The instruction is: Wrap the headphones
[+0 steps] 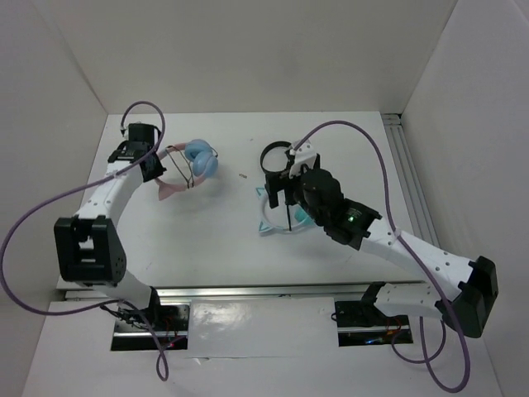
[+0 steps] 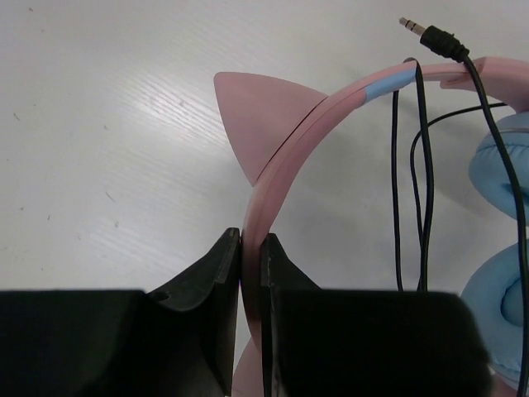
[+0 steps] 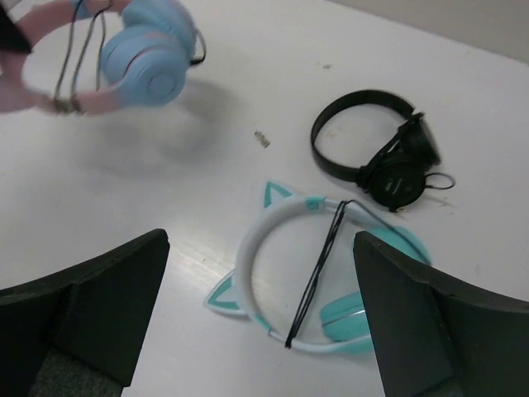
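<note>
From above, the headphones (image 1: pixel 197 162) hang far left above the table (image 1: pixel 215 240), with the left gripper (image 1: pixel 156 169) at their pink band. The right gripper (image 1: pixel 281 188) hides much of the teal pair (image 1: pixel 266 218), beside the black pair (image 1: pixel 275 155).

Left wrist: jaws clamped on the band, cable (image 2: pixel 426 165) looped across it, cups cut off at the right.

Right wrist: fingers spread wide, empty; headphones blurred.
</note>
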### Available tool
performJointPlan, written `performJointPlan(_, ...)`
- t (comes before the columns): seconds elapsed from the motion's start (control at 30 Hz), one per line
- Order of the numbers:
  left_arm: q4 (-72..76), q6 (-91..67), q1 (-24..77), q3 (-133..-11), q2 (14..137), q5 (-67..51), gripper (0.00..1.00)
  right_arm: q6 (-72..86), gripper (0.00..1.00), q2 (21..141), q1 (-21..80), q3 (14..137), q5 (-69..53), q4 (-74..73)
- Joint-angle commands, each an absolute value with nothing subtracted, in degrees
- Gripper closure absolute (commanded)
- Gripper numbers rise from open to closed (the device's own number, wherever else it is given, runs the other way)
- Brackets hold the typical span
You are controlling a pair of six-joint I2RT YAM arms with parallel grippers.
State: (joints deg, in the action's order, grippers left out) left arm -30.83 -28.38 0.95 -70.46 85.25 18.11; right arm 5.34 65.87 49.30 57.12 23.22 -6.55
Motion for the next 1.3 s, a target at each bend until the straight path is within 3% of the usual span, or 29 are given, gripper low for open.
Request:
performJointPlan(0.0,-21.72,-33.84,-4.3,-77.49,92.79,20.39,1.0,10.01,0.0,64.52,51.85,54.23,19.34,-10.37)
performJointPlan(0.13,-20.39,-35.06,-9.12,-86.73,104.74,25.49,1.0,12.04,0.0,63.98,53.0,51.25,16.62,-9.24)
performJointPlan(0.37,-20.3,-34.27,-10.46,-100.54,123.91,20.4,1.0,15.73,0.0,67.84,55.2,43.95,13.01,-1.59)
performJointPlan(0.53,-22.59,-36.56,-10.46,-103.72,128.32,17.68,0.57,17.14,0.0,70.4,57.91,42.54,15.81,0.35)
performJointPlan(0.63,-22.59,-38.22,-10.46,-101.78,125.61,16.62,0.46,17.84,0.0,68.57,58.54,43.5,16.52,-1.14)
performJointPlan(0.73,-23.55,-40.42,-10.46,-98.72,118.5,15.73,0.3,18.37,0.0,66.37,59.59,44.91,17.05,-3.07)
performJointPlan(0.77,-24.86,-41.04,-10.46,-98.18,116.39,15.73,0.0,18.37,0.0,65.05,59.59,45.7,17.05,-3.95)
performJointPlan(0.93,-29.79,-43.15,-10.46,-96.51,101.19,19.59,0.0,19.69,0.0,62.67,60.12,48.6,19.85,-7.29)
performJointPlan(1.03,-28.22,-42.36,-10.46,-89.4,87.14,18.46,0.0,19.69,0.0,61.27,60.64,50.97,23.19,-11.06)
performJointPlan(1.27,-31.81,-38.5,-8.88,-70.8,51.9,-0.41,0.0,18.2,0.0,57.75,61.79,60.99,32.6,-26.0)
